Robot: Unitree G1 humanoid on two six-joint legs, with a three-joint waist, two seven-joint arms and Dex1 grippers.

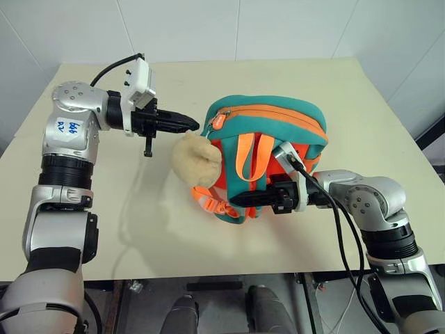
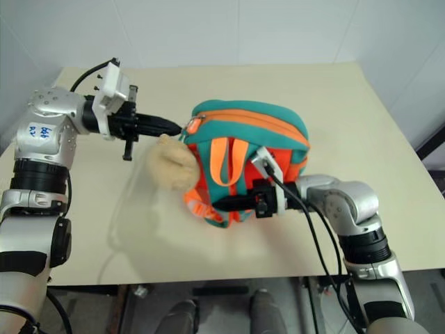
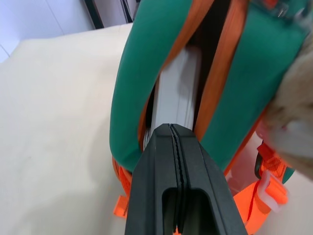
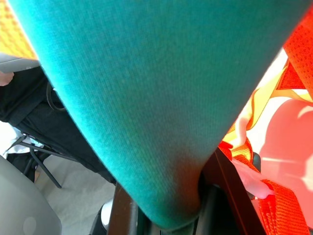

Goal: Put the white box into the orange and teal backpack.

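Beige table (image 1: 139,236), white box (image 3: 177,88) already sunk in the open slot of the orange and teal backpack (image 1: 278,125), right gripper (image 1: 254,198) clamped on teal trim, left gripper (image 1: 188,123) clenched empty at the opening; next likely poke box deeper.

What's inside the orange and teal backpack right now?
Through the open zip of the orange and teal backpack, one end of the flat white plastic box shows, standing in the slot. The fabric covers the rest of it.
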